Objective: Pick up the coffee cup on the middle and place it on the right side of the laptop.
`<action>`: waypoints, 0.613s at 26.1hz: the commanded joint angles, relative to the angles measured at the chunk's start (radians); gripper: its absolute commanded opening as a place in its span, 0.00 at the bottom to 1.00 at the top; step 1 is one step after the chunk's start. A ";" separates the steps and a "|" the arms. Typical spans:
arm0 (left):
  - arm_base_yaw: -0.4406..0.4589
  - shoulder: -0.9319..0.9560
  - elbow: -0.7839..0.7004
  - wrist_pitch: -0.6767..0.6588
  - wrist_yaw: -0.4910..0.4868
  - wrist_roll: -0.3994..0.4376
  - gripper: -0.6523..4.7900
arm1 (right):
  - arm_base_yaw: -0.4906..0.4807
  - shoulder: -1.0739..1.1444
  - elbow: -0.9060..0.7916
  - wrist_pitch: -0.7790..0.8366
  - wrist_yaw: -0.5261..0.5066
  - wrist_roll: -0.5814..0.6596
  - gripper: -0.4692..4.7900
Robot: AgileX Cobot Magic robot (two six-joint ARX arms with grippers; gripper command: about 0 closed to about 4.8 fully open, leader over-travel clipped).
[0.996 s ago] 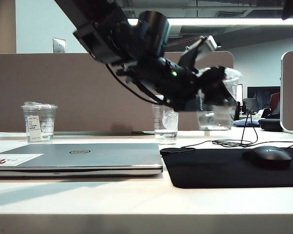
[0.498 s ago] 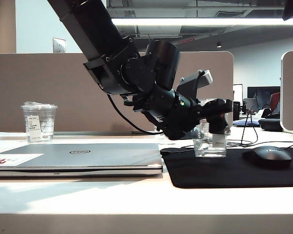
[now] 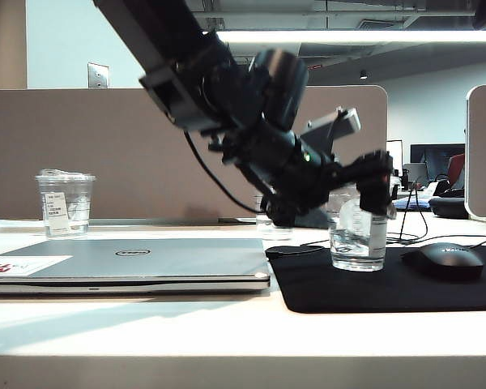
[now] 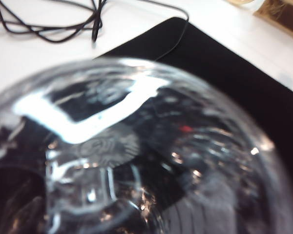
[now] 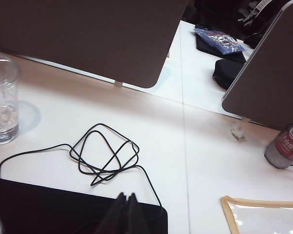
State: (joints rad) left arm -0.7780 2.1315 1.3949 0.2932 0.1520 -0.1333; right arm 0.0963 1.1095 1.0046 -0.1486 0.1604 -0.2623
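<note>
We saw the coffee cup (image 3: 357, 235) standing upright on the black mouse pad (image 3: 389, 279), at three o'clock from the laptop (image 3: 130, 263). The left end effector (image 3: 371, 190) straddled its lid with fingers spread apart, gripping nothing. The right end effector (image 5: 126, 210) hung above the pad's far edge, fingers together. We judged that a sideways retreat could clip the lid and tip the cup, spilling water towards the laptop. The mouse (image 3: 448, 261) sat near at three o'clock; open room lay overhead.

white table (image 3: 227, 332), laptop (image 3: 130, 261), black mat (image 3: 373, 284)
</note>
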 commanded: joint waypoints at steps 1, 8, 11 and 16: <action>-0.003 -0.046 0.003 -0.048 -0.020 -0.005 1.00 | 0.001 -0.009 0.004 0.013 0.006 0.004 0.08; -0.004 -0.058 0.003 -0.209 -0.020 -0.006 1.00 | 0.001 -0.029 0.004 0.010 0.007 0.004 0.08; -0.016 -0.061 0.003 -0.294 -0.021 -0.007 1.00 | 0.001 -0.037 0.004 0.002 0.006 0.004 0.08; -0.031 -0.095 0.003 -0.430 -0.048 -0.010 1.00 | 0.001 -0.050 0.004 -0.007 0.006 0.004 0.08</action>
State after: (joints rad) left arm -0.8047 2.0628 1.3945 -0.0982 0.1181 -0.1360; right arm 0.0967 1.0660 1.0042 -0.1677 0.1642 -0.2623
